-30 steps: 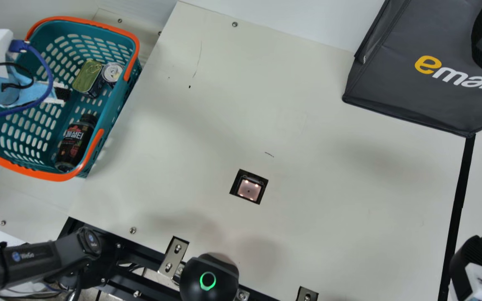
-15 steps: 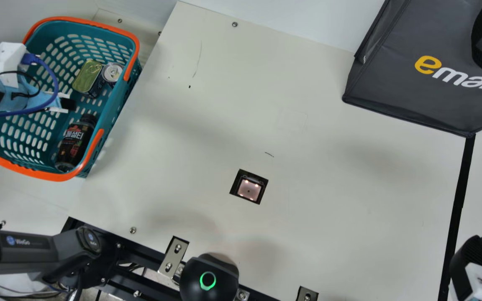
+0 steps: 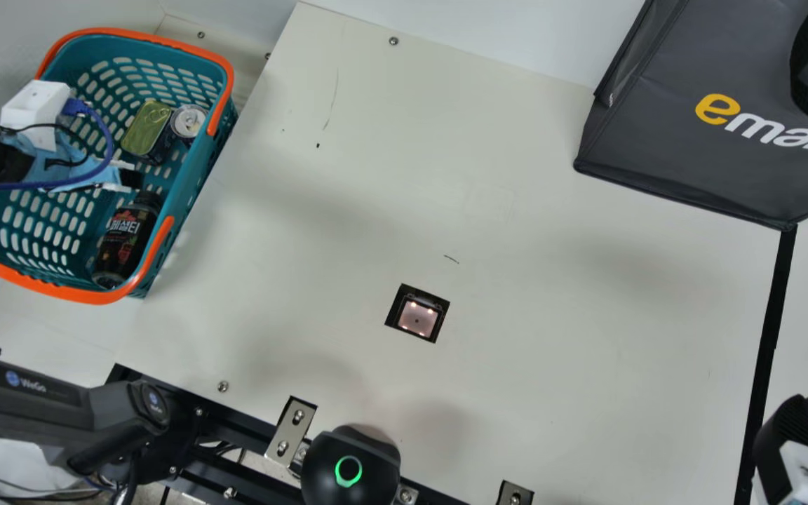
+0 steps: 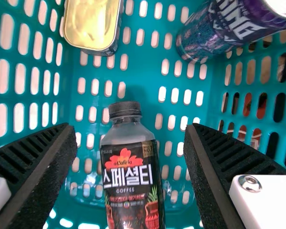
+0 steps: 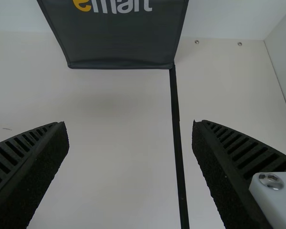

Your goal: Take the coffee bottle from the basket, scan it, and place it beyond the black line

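Evidently, bottle [image 4: 128,176] is seen unheld in basket [image 3: 81,293], just ahead of left gripper [image 4: 131,128], whose fingers are spread apart; step judged: grasping. Next, gripper should be lowered, bottle's body centred and clasped, then carried to scanner [image 3: 416,319], well apart from hand.

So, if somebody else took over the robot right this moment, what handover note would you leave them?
Left gripper: open, reaching into the basket near the coffee bottle, not gripping it.
Right gripper: open and empty, by the black line.
Bottle: in the basket, with a flat tin and a round can.
Done: nothing lifted out yet.
Left: grasp the bottle, scan it, probably at the lit window in the table, then place it beyond the line.
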You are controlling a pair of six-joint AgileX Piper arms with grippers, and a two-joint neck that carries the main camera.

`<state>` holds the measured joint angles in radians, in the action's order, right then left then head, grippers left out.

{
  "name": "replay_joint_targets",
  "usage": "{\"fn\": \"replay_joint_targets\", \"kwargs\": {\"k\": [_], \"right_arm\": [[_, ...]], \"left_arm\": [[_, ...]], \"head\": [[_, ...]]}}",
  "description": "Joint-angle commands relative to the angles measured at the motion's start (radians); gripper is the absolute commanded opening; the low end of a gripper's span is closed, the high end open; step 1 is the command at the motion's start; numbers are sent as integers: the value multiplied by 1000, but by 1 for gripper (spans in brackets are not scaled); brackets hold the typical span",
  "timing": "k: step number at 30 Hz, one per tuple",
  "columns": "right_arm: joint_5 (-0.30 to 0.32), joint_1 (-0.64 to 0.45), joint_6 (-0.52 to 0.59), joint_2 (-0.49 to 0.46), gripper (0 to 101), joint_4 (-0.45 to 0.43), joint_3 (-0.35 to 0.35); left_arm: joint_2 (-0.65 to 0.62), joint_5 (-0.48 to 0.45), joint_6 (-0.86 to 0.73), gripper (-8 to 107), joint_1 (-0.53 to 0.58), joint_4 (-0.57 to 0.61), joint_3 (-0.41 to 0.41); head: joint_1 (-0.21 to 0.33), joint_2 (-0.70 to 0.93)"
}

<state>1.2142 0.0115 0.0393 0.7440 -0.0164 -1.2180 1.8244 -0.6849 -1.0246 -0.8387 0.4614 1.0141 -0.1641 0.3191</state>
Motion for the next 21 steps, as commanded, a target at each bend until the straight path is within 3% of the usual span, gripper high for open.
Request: {"fn": "replay_joint_targets", "kwargs": {"k": [1, 21], "right_arm": [[0, 0, 0, 0, 91, 0, 0], [-1, 0, 0, 0, 91, 0, 0]], "left_arm": [[20, 11, -5, 90, 2, 2, 4], [224, 115, -3, 90, 42, 20, 82]], "head": [[26, 2], [26, 2]]}}
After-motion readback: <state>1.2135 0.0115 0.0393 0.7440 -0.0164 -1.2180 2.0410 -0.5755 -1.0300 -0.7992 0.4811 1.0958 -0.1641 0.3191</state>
